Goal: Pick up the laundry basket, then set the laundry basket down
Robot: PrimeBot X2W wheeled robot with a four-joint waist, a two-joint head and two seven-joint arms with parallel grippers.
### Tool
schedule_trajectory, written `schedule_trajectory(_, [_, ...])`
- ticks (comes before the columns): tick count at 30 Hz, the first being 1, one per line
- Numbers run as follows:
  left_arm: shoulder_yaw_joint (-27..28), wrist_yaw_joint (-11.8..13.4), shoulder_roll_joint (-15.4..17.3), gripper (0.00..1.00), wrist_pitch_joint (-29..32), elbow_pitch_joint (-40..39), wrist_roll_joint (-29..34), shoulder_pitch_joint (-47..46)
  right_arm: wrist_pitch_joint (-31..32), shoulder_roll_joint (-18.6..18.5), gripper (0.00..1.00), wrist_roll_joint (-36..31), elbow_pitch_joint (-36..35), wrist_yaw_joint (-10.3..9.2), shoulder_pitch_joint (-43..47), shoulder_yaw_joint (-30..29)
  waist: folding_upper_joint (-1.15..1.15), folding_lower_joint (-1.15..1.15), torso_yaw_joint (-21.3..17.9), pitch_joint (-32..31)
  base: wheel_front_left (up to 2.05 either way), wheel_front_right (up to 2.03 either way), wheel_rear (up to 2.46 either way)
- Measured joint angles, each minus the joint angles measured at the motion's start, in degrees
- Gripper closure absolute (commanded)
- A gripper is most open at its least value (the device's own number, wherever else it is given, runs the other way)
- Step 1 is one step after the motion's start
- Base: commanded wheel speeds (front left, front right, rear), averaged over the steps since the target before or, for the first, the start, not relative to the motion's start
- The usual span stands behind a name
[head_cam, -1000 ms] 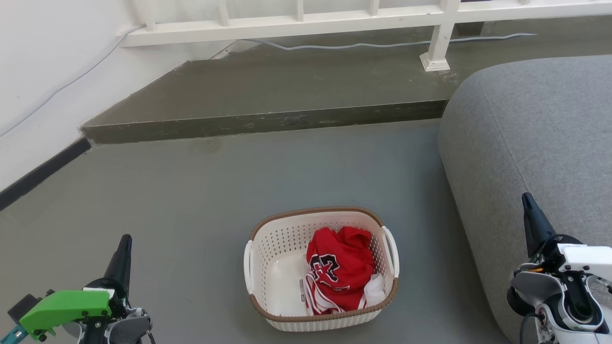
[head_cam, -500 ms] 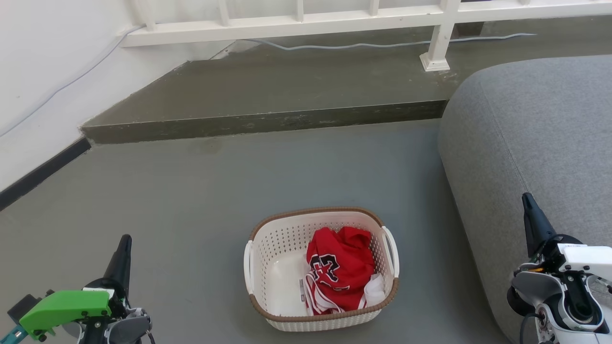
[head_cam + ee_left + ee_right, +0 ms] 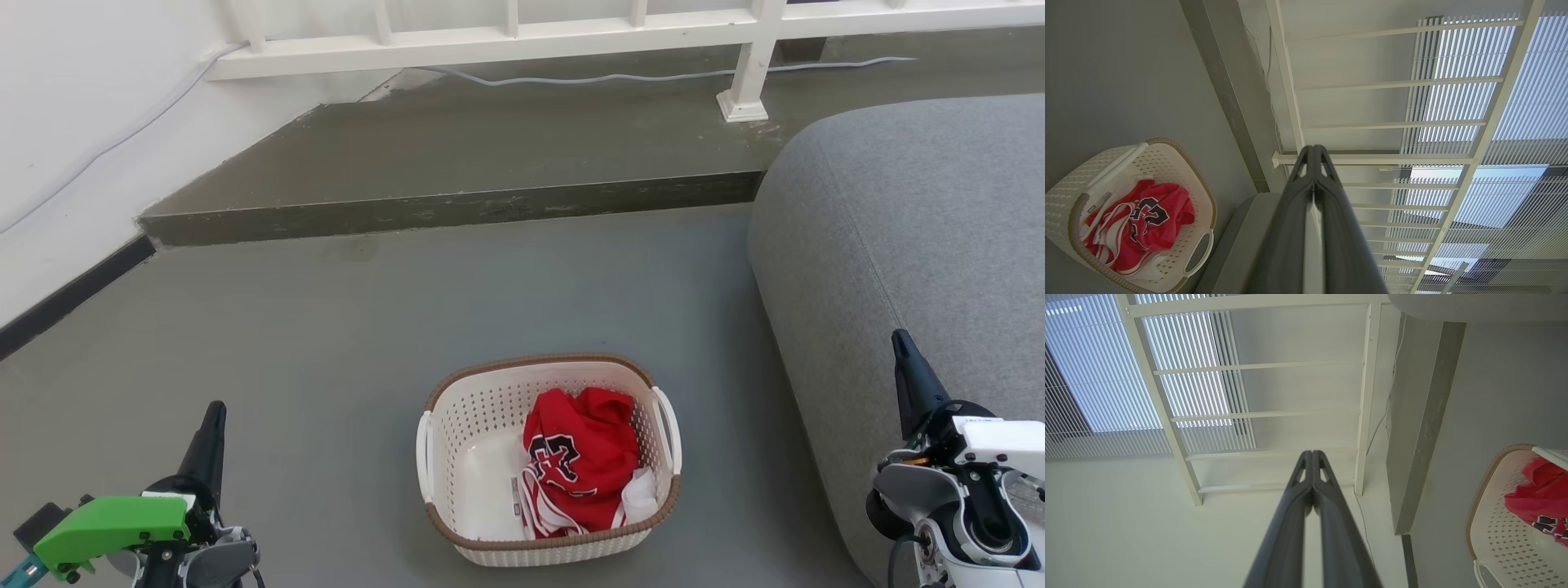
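The laundry basket (image 3: 482, 416), cream-white with a brown rim and white loop handles, stands on the grey floor in the lower middle of the head view with a red jersey (image 3: 584, 457) inside. It also appears as the laundry basket (image 3: 1180, 179) at the lower left of the left wrist view and the laundry basket (image 3: 1498, 522) at the right edge of the right wrist view. My left gripper (image 3: 214, 416) is shut and empty, well left of the basket. My right gripper (image 3: 900, 343) is shut and empty, well right of it, over the sofa's edge.
A grey sofa (image 3: 922, 245) fills the right side, close to the basket. A raised dark step (image 3: 457, 204) runs across behind, with a white railing (image 3: 522, 41) and a cable on it. A white wall (image 3: 73, 122) with dark skirting stands at the left.
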Motion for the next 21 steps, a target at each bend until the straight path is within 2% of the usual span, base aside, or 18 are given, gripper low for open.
schedule_trajectory(21, [0.1, -0.4, 0.0, 1.0, 0.0, 0.1, 0.0, 0.0, 0.0, 0.0, 1.0, 0.0, 0.0, 0.0, 0.0, -0.1, 0.0, 0.0, 0.0, 0.0, 0.0, 0.0, 0.0])
